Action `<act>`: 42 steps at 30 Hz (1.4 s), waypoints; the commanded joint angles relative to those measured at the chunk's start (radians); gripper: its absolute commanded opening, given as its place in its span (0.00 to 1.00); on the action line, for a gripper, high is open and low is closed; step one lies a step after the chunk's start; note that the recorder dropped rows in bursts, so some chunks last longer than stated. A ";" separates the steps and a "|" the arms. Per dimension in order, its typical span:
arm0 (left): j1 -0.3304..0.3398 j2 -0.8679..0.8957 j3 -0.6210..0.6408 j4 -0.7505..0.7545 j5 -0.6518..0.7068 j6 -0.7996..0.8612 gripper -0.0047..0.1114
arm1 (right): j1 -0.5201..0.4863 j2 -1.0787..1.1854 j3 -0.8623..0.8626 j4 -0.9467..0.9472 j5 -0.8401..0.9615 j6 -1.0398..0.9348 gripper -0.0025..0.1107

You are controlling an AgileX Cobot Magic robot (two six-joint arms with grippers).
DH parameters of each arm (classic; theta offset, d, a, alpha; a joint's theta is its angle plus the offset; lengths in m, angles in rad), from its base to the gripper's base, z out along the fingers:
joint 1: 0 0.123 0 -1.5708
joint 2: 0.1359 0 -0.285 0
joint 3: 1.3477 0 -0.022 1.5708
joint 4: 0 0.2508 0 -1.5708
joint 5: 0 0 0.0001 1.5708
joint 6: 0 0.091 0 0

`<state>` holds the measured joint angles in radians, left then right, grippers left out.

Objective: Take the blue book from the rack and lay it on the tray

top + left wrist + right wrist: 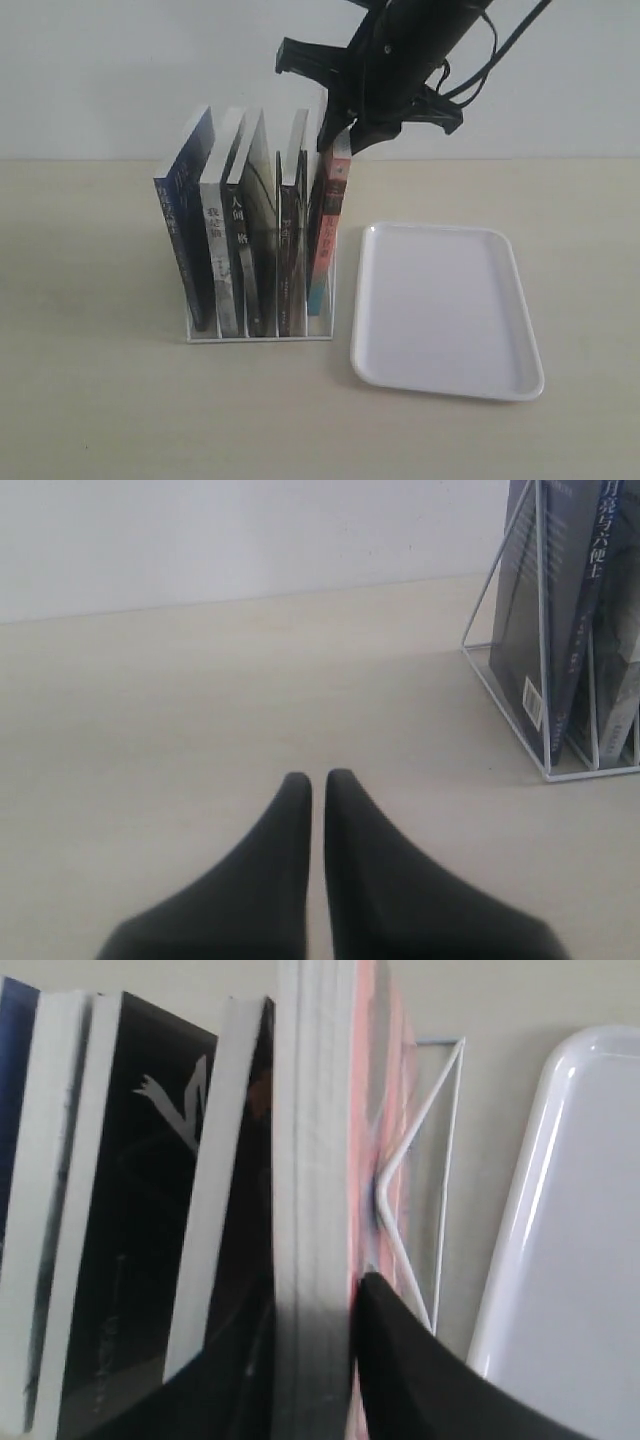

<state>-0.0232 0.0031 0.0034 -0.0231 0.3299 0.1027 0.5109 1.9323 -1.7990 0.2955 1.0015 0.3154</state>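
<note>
right gripper [338,138]: jaws clamped on the top edge of the pink-and-teal book [328,235], rightmost in the rack [262,337] | blue book [186,220]: leaning in the rack's leftmost slot, untouched | tray [445,310]: flat on the table [90,380], just right of the rack | left gripper [318,780]: fingers nearly together, holding nothing, low over the table near the rack's blue-book end
</note>
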 commanded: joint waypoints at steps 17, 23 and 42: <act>0.002 -0.003 -0.003 -0.002 -0.016 0.002 0.08 | -0.002 -0.158 -0.009 0.114 -0.020 -0.090 0.36; 0.002 -0.003 -0.003 -0.002 -0.016 0.002 0.08 | -0.002 -0.164 -0.009 0.149 -0.067 -0.089 0.36; 0.002 -0.003 -0.003 -0.002 -0.016 0.002 0.08 | 0.218 -0.141 -0.009 0.081 -0.136 -0.183 0.35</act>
<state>-0.0232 0.0031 0.0034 -0.0231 0.3299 0.1027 0.7230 1.7830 -1.8025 0.4434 0.8716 0.1158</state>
